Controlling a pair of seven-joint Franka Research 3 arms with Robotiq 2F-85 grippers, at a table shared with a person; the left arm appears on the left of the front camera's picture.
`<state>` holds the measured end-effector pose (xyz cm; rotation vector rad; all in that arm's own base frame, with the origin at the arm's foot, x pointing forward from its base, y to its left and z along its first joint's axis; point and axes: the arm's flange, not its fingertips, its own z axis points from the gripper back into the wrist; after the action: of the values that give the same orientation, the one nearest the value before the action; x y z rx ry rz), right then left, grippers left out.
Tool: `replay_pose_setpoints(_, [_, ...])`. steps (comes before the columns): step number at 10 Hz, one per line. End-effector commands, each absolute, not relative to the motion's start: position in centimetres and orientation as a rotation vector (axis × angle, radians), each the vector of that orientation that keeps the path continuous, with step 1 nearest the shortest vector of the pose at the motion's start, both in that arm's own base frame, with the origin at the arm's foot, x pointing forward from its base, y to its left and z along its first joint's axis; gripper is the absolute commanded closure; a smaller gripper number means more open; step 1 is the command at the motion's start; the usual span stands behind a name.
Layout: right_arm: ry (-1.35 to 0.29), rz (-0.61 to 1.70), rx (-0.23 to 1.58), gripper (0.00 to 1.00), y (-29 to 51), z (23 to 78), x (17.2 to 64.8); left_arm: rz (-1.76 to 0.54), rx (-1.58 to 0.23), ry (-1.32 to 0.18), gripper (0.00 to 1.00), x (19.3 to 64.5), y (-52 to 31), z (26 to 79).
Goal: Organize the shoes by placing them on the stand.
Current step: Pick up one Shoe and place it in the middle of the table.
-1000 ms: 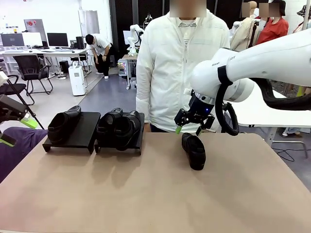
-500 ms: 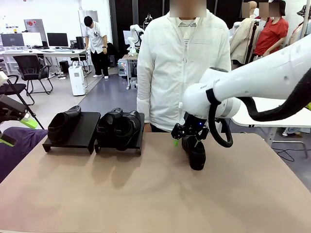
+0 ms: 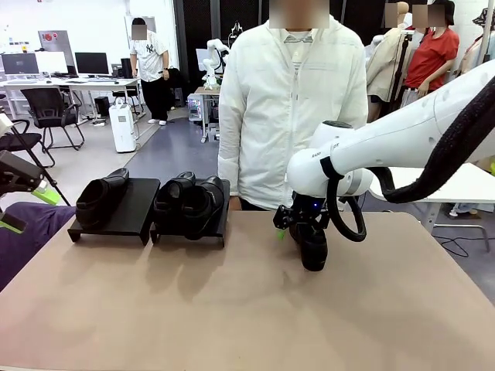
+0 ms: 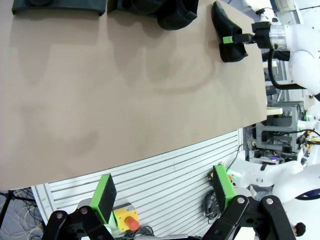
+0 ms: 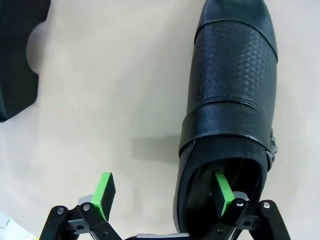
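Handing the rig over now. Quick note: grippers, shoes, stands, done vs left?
Right gripper: open, straddling one side wall of the loose shoe at its heel end, one finger inside the opening, one outside above the table.
Left gripper: open, empty, off the table's left edge.
Done: one shoe on the left stand, two on the right stand.
Left: grip the loose shoe and set it on the left stand.

Four glossy black leather slip-on loafers are in view, along with two low matte-black flat-topped stands and one tan table.
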<state>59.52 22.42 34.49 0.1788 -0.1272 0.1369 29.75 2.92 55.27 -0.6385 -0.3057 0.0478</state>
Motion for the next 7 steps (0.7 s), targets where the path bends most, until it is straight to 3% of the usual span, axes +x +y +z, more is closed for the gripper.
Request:
replay_pose_setpoints(1, [-0.112, 0.101, 0.139, 0.58, 23.16, 34.84, 59.79, 0.050, -0.641, -0.308, 0.00, 29.78, 2.98, 55.30])
replay_pose_setpoints(2, [-0.123, 0.100, 0.144, 1.00, 23.14, 34.90, 59.82, 0.050, -0.641, -0.308, 0.00, 29.78, 2.98, 55.30])
replay_pose_setpoints(7, [-0.148, 0.115, 0.165, 1.00, 22.97, 35.19, 59.24, 0.050, -0.641, -0.308, 0.00, 29.78, 2.98, 55.30])
